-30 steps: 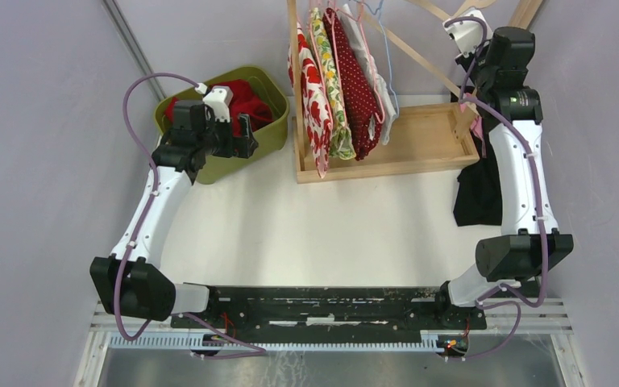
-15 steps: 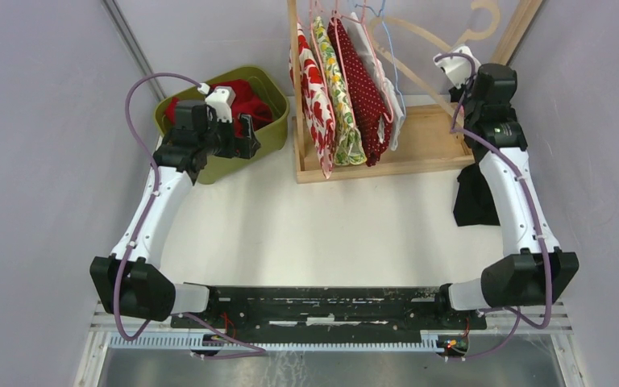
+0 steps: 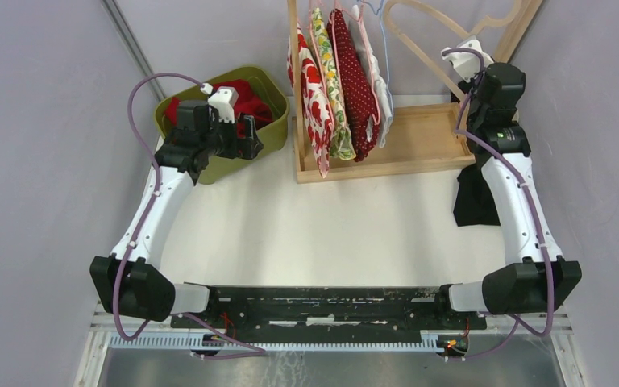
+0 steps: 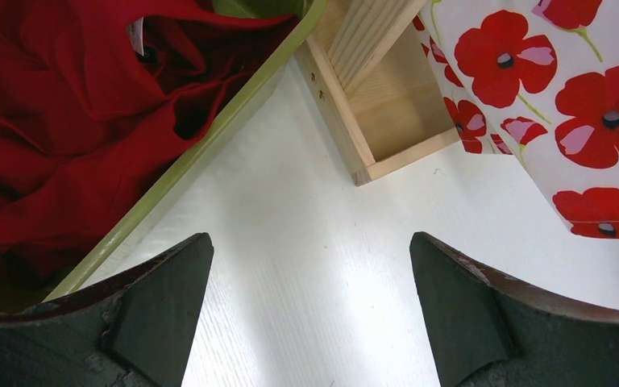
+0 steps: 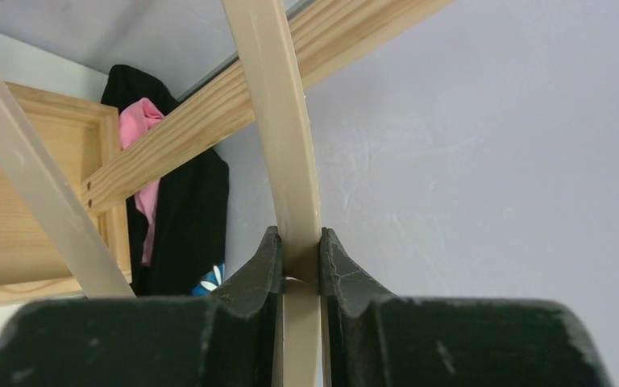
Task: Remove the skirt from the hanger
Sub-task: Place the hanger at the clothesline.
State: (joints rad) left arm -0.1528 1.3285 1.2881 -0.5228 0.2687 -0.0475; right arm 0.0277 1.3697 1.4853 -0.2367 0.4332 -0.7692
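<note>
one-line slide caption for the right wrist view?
Right hand clamped on the beige hanger, with the wooden rack beam and a black garment behind.

Smooth pale wooden hanger (image 5: 278, 121), grainy unvarnished wood rack (image 4: 387, 105), soft matt red cloth (image 4: 48, 121).

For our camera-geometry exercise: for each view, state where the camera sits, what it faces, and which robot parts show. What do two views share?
Top external: above and behind the bases, looking down on the table; both arms show.
Left wrist: on the left arm, looking down past the open left tool at the green bin and poppy-print garment.
Right wrist: on the right arm, facing the grey wall; right tool shut on the beige hanger.
Shared: top and left wrist both show the green bin.
</note>
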